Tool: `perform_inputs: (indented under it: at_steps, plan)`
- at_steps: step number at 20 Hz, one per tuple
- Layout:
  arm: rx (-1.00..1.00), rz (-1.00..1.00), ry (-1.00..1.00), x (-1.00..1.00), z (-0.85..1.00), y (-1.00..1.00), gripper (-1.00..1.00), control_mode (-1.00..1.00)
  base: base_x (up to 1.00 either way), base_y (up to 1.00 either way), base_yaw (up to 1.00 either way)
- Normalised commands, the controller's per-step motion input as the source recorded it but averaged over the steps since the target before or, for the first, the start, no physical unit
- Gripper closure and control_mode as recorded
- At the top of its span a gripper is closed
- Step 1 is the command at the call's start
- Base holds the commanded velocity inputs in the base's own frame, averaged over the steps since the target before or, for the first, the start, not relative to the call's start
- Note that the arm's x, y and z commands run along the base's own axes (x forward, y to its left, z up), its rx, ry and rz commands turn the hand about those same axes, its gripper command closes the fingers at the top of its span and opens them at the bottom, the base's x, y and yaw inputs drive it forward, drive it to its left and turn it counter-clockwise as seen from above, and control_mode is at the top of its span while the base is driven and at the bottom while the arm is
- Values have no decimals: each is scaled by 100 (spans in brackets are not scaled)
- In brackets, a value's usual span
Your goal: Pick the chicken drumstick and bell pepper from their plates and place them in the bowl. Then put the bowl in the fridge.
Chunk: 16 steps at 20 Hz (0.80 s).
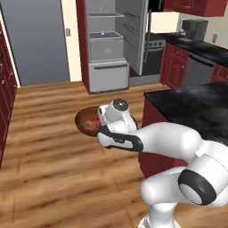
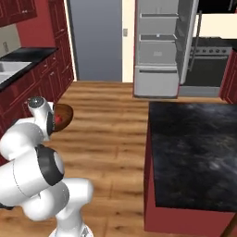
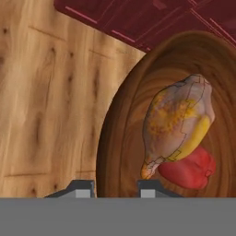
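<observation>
Two fingertips [image 3: 84, 189] of our hand [image 3: 116, 190] clamp the bowl [image 3: 138, 115] by its rim above the wooden floor [image 1: 49, 151]. Inside lie the chicken drumstick [image 3: 177, 122] and, at its 5 o'clock, the bell pepper [image 3: 189, 168]. Beyond, the fridge [image 1: 109, 42] stands open.

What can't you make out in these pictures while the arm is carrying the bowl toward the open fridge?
- Gripper: hand view's bottom edge cuts off all but its fingertips, which straddle the bowl's rim.
- Bowl: both base views, the arm's wrist covers its near side.
- Bell pepper: hand view, partly under the chicken drumstick.
- Fridge: left base view, top cut off by the edge.
</observation>
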Motion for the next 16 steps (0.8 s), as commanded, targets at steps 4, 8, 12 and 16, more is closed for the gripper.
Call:
perform_inputs:
  at_steps: [4,8,12,16]
  plan:
    - [0,0,0,0,0,0,100,100,81,37,-31]
    - [0,0,0,0,0,0,100,100,82,38,-28]
    - [0,0,0,0,0,0,100,100,80,44,-21]
    - [0,0,0,0,0,0,100,100,79,51,-15]
